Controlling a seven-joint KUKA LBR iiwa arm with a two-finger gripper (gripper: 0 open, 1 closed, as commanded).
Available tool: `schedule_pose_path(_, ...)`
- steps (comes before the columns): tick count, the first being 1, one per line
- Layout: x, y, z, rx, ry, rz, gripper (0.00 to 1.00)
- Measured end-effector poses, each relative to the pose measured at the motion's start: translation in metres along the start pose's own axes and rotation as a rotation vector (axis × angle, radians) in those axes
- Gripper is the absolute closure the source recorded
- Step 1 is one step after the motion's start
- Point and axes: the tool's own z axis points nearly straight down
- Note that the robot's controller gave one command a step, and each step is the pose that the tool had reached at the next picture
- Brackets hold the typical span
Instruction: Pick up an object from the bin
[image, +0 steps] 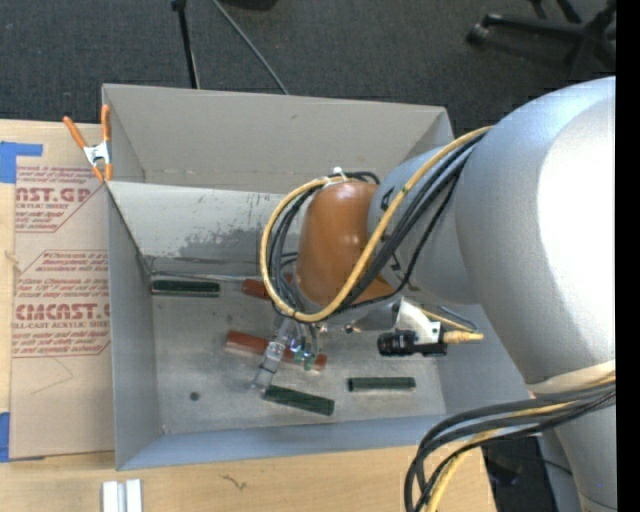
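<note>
The end effector (287, 356) hangs low at the bin's (130, 330) middle, over one end of a red-brown bar (243, 344), near a green bar (298, 400) — spread or pinching, I cannot tell.

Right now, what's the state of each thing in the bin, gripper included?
gripper: low, over the red-brown bar.
red-brown bar: lying flat, partly hidden by the gripper.
near green bar: lying flat, next to the gripper.
right green bar: lying flat, apart.
far green bar: lying flat, far left.

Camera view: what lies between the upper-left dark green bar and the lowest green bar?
In the camera view, a red-brown bar lies flat between them, left of the gripper.
</note>
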Motion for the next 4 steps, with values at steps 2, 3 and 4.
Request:
schedule_pose_path(2,0.002,-0.007,0.032,0.000,0.000,0.105,0.00)
schedule_pose_path(3,0.001,-0.006,0.030,-0.001,0.000,0.105,1.00)
schedule_pose_path(4,0.000,-0.005,-0.104,-0.005,-0.007,0.103,1.00)
